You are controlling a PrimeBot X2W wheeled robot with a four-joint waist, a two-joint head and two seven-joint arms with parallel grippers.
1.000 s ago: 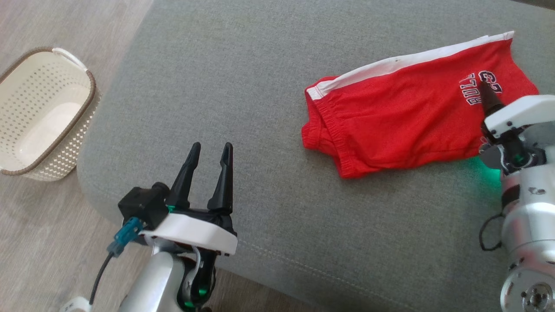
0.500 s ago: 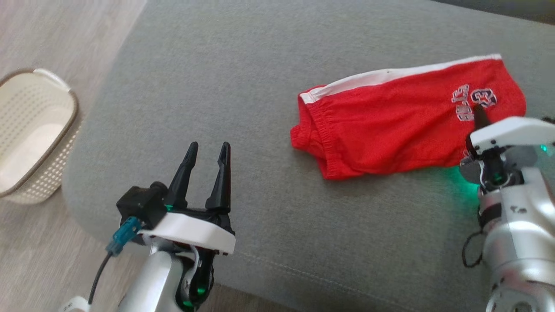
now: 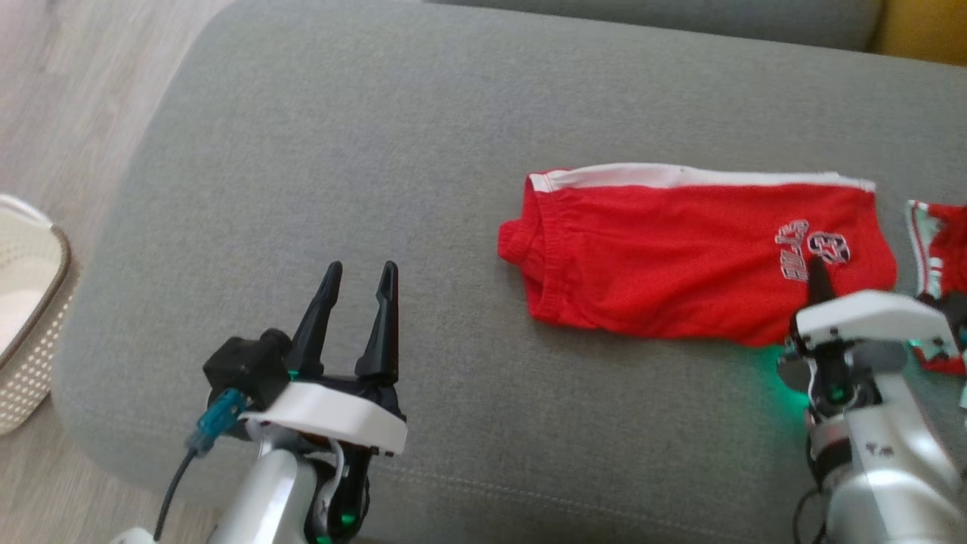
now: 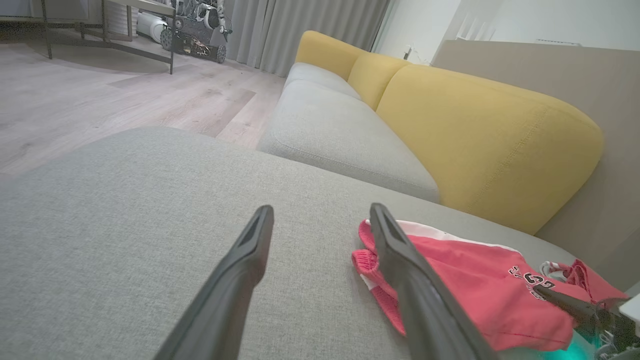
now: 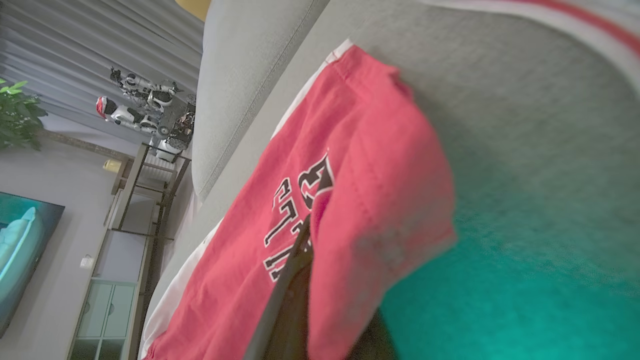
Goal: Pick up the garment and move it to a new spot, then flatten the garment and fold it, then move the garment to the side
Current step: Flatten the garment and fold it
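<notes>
The garment (image 3: 665, 257) is a pair of red shorts with a white side stripe and a printed logo, lying folded on the grey sofa cushion (image 3: 378, 151). My right gripper (image 3: 814, 266) is shut on the garment's hem beside the logo. In the right wrist view the red cloth (image 5: 350, 200) wraps over one dark finger (image 5: 295, 270). My left gripper (image 3: 361, 266) hangs open over the cushion's front left, well apart from the shorts. In the left wrist view the garment (image 4: 475, 295) lies just right of the open gripper (image 4: 324, 207).
A second red and white garment (image 3: 940, 242) lies at the right edge, close to my right wrist. A cream perforated basket (image 3: 30, 332) stands on the wood floor at the left. Yellow backrests (image 4: 475, 130) rise behind the cushions.
The head camera has swung right, so the basket slid toward the left edge. The garment now lies level instead of slanted, its logo end newly in my right gripper. The second garment came into view.
</notes>
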